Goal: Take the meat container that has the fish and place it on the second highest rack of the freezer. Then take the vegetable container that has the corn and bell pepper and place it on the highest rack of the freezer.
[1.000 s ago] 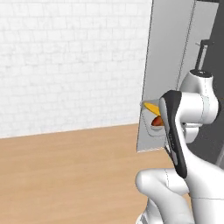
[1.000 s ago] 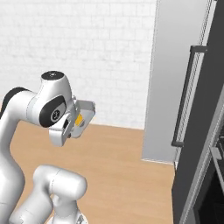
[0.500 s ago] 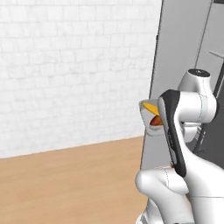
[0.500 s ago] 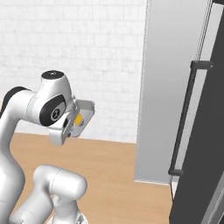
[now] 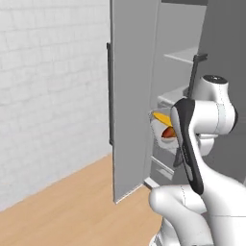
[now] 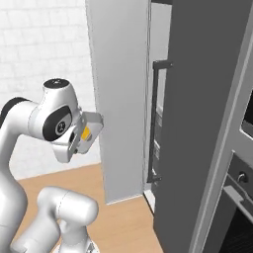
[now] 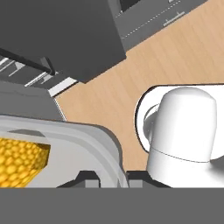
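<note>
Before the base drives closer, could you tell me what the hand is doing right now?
Hand: closed on the rim of the vegetable container, which carries the corn.

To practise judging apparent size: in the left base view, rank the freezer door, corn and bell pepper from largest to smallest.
1. freezer door
2. corn
3. bell pepper
Corn and pepper look close; both are partly hidden in the container.

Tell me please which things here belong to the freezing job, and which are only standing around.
Belong to the job:
- vegetable container, held in the gripper
- corn
- bell pepper
- freezer, door open
- highest rack

Only standing around:
- oven
- brick wall
- wooden floor
</note>
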